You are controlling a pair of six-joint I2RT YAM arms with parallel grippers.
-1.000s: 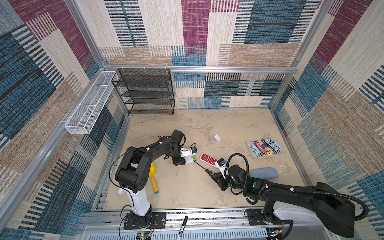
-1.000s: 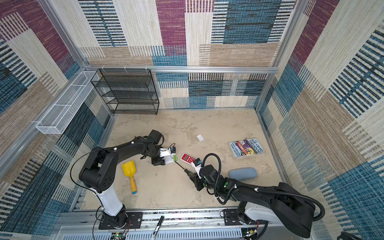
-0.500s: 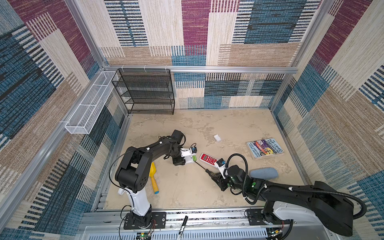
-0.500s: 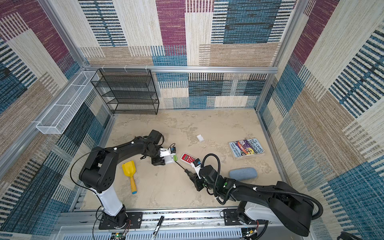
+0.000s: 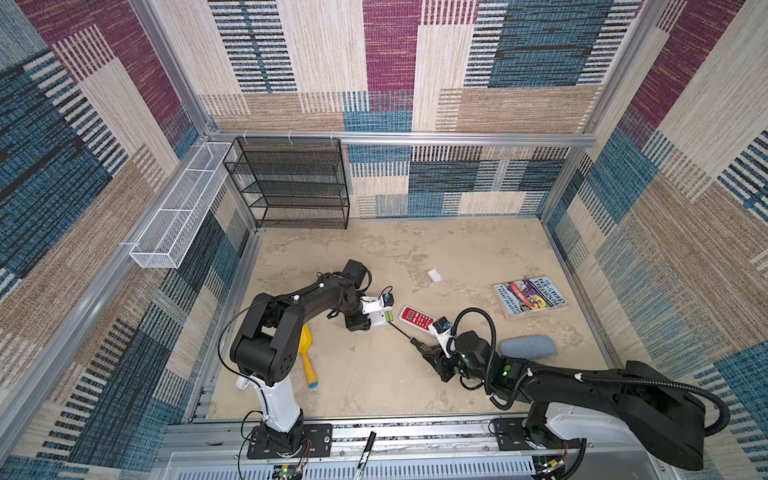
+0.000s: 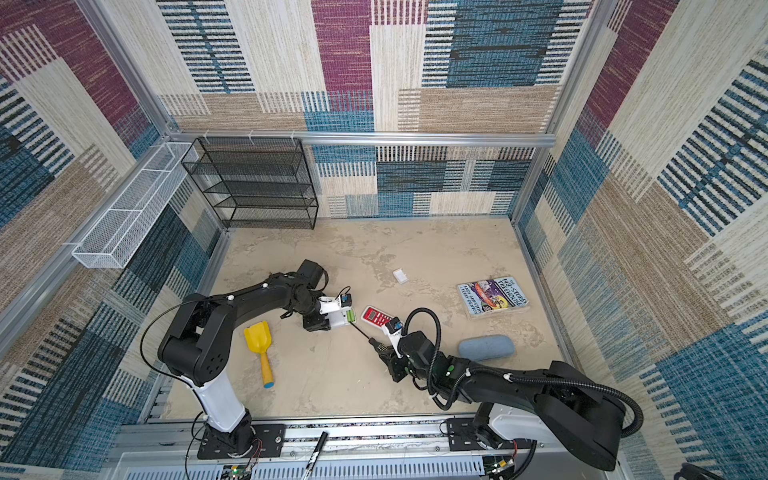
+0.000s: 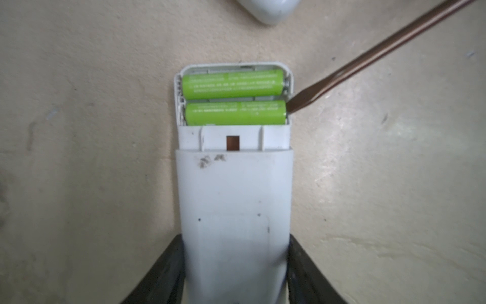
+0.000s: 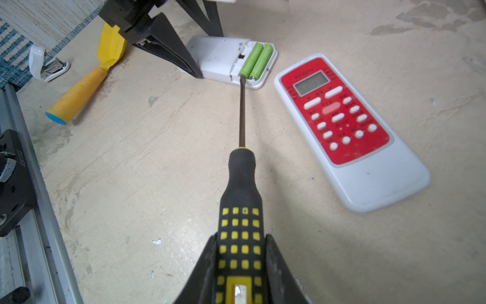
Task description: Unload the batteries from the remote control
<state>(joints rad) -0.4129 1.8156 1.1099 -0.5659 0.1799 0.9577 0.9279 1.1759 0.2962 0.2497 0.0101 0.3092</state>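
Top view: pin the white remote [image 5: 378, 321] to the worktop [image 5: 374, 386] with the left fingers [image 5: 356, 325] clamped half-wide around it; left wrist: nose the screwdriver [image 7: 310, 96] tip under the green batteries [image 7: 234, 113] in the open bay; right wrist: lever gently with the right fingers [image 8: 206, 265] pinched on the handle.

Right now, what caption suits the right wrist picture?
A screwdriver tip pressed against green batteries in an open white remote, red remote alongside.

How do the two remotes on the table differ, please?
The white remote lies face down, its bay open on two green batteries; the red-faced remote lies face up, buttons showing. The left claw clamps the white remote; the red-faced remote lies free. Both have white bodies.
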